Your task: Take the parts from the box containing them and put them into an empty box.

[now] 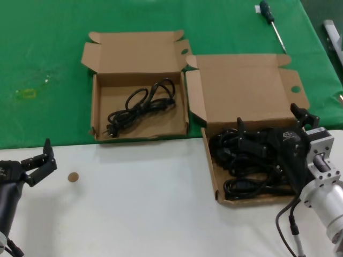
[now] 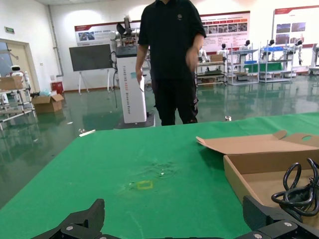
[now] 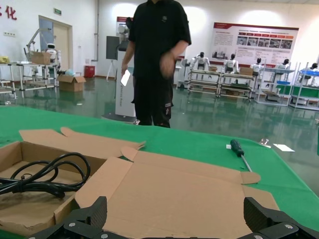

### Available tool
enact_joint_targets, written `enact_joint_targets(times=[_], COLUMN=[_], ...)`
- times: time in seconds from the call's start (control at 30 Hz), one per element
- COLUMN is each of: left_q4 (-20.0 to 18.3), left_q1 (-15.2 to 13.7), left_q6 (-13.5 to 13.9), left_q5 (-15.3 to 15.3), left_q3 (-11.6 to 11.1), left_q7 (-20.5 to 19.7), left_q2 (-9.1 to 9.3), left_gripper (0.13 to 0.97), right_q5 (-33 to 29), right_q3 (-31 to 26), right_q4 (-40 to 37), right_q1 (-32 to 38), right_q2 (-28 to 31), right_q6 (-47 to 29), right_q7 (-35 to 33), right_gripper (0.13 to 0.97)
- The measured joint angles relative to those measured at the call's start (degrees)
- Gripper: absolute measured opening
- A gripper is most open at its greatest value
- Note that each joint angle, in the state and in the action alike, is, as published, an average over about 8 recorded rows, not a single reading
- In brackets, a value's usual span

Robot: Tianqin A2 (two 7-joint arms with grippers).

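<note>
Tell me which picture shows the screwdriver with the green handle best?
The right wrist view shows it best: the screwdriver lies whole on the green cloth beyond the larger box's lid, handle and shaft both plain. The head view also shows it, small at the table's far edge. The left wrist view does not show it.

green-handled screwdriver on green cloth, man in black
</note>
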Motion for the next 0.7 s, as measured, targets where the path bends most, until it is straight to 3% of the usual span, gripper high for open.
enact_joint_targets(times=[0.7], left_q4=[0.00], left_q1=[0.00], left_q6=[0.00], left_q5=[0.00], left_q3=[0.00], left_q7=[0.00], left_q2=[0.00], left_gripper=[0.966], right_q5=[0.00], right_q3=[0.00], right_q4=[0.00], right_q1=[0.00], right_q2=[0.00], right_q6=[0.00], right_q7=[0.00], right_gripper=[0.966])
